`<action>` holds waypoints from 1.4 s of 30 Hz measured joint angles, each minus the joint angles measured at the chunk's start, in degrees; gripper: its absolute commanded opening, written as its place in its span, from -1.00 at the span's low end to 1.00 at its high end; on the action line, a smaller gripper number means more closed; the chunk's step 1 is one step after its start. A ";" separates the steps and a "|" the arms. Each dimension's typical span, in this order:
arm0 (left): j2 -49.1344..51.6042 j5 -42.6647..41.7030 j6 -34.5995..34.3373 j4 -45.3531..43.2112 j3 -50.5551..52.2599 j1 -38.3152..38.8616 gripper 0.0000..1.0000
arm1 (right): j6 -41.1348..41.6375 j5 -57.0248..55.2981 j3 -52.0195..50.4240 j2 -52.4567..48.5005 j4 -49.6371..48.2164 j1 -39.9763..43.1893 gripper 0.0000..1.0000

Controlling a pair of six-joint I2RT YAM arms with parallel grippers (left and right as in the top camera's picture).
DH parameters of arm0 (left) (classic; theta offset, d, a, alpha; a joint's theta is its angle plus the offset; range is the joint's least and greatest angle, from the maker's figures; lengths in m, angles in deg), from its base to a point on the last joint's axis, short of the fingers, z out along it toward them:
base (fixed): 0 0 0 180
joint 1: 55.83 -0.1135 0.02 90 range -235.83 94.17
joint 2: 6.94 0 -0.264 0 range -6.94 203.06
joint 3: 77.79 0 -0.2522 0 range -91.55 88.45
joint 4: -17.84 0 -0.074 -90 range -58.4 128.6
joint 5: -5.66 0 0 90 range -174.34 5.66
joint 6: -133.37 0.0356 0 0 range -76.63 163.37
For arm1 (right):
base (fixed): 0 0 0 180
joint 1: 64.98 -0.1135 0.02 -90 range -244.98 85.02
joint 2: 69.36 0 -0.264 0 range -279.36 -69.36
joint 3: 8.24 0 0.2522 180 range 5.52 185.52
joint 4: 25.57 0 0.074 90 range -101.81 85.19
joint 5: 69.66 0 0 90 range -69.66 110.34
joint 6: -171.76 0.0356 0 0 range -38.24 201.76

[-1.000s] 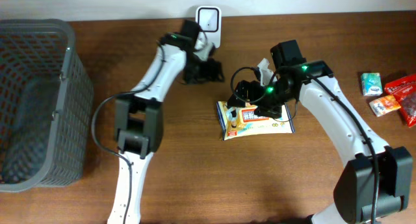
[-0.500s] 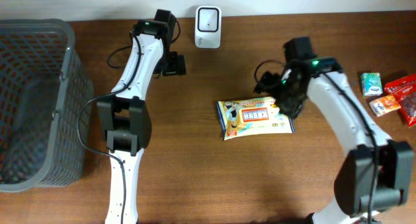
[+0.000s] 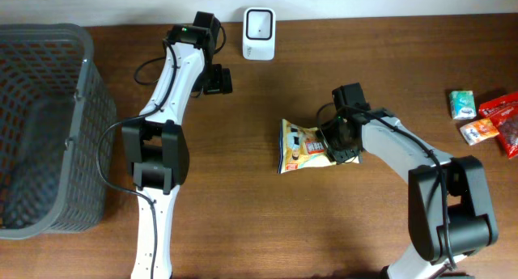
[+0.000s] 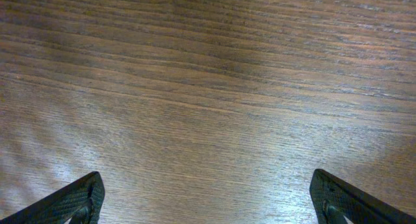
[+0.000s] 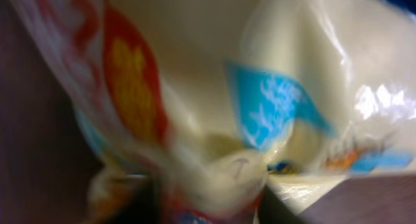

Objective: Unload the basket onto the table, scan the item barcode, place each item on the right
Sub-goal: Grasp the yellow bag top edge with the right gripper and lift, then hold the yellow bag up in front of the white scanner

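The item, a yellow snack packet [image 3: 301, 145] with red and blue print, lies on the wooden table right of centre. My right gripper [image 3: 338, 144] is down on its right end, and that end is bunched up. In the right wrist view the blurred packet [image 5: 273, 68] fills the frame and its film is pinched between the jaws of my right gripper [image 5: 214, 191]. The white scanner [image 3: 259, 23] stands at the table's back edge. My left gripper [image 3: 218, 79] hangs left of the scanner, wide open over bare wood [image 4: 211, 208]. No barcode shows.
A grey mesh basket [image 3: 81, 85] takes up the table's left end. Several small snack packs lie at the right edge: a green one [image 3: 463, 103] and red ones [image 3: 503, 121].
My right gripper came down on the packet's right end and closed on it, bunching the packet shorter. My left gripper drew away from the scanner and opened wide.
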 measured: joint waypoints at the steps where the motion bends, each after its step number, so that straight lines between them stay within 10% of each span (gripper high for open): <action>1: 0.00 0.00 0.00 -0.02 0.00 0.00 0.98 | -0.11 0.57 0.20 0.35 -0.20 -0.04 -0.92; 9: 0.00 0.00 0.00 -0.02 0.00 0.00 0.98 | -25.55 1.99 11.19 -4.55 -5.29 -0.20 -0.92; 13: 0.00 0.02 0.00 -0.09 0.02 0.00 0.98 | -44.30 1.11 18.27 -4.83 -30.64 -0.24 -0.92; 20: 0.00 0.02 0.00 0.00 0.02 0.00 0.99 | -50.12 -2.99 18.49 -11.37 -58.77 -1.29 -0.92; 30: 0.00 0.02 0.00 -0.02 0.02 0.00 0.98 | -84.17 -5.31 30.25 -21.11 -46.49 -9.18 -0.92; 42: 0.00 0.02 0.00 -0.02 0.02 0.00 0.99 | -87.69 -8.37 30.25 -23.04 -56.92 -9.07 -0.92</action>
